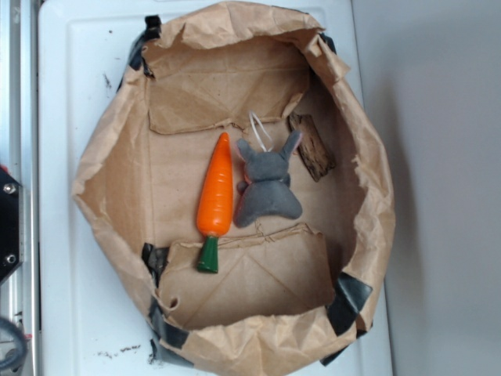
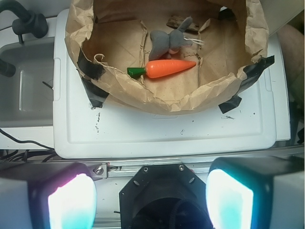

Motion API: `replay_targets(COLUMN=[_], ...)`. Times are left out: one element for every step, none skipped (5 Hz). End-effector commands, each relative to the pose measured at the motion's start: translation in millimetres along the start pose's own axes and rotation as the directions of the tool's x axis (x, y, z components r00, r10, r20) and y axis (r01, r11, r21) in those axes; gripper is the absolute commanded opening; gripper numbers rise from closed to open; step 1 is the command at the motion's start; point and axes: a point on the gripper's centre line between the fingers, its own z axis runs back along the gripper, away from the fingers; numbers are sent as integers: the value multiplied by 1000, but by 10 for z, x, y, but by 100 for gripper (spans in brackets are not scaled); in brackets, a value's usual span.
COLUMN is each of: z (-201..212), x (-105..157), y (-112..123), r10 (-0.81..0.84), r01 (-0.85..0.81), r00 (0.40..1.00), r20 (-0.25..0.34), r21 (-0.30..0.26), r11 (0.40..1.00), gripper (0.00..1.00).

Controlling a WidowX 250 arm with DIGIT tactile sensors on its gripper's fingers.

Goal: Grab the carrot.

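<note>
In your wrist view the gripper (image 2: 150,195) sits nearest, at 6 o'clock; its two fingers (image 2: 71,202) glow at the lower corners w/ a wide gap between them, so it's spread open and holding nothing. It hangs back over the near edge of the white lid (image 2: 167,138), well short of the bag.

Past that edge comes the crumpled brown paper bag (image 2: 157,98), cut low and held open w/ black tape (image 2: 90,71) at the corners.

The carrot (image 2: 164,68) lies flat on the bag floor, just behind the near rim. In the wrist view its long axis runs approx 9-to-3: green stem toward 9, orange tip toward 3, tilted slightly up. In the exterior view the carrot (image 1: 215,200) runs approx 12-to-6 w/ the tip at 12 and the stem at 6, left of centre.

Just beyond it is the grey plush bunny (image 2: 169,40), beside the carrot and about touching its side. Farthest back, a small brown wood-like piece (image 2: 175,21) lies by the bunny's ears.
</note>
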Motion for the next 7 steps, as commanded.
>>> replay_targets(z=[0, -59, -284, -455, -455, -455, -948], x=[0, 490, 984, 1409, 1409, 1409, 1346], y=[0, -195, -246, -217, -217, -217, -113], r10=[0, 129, 218, 247, 247, 247, 368], r01=[0, -129, -218, -247, -247, -247, -365], r00=[1000, 992, 976, 969, 969, 969, 929], r20=[0, -1, -11, -15, -15, -15, -34], r21=[0, -6, 7, 10, 10, 10, 58], r11=[1000, 992, 976, 969, 969, 969, 929], gripper=[100, 100, 100, 100, 100, 100, 100])
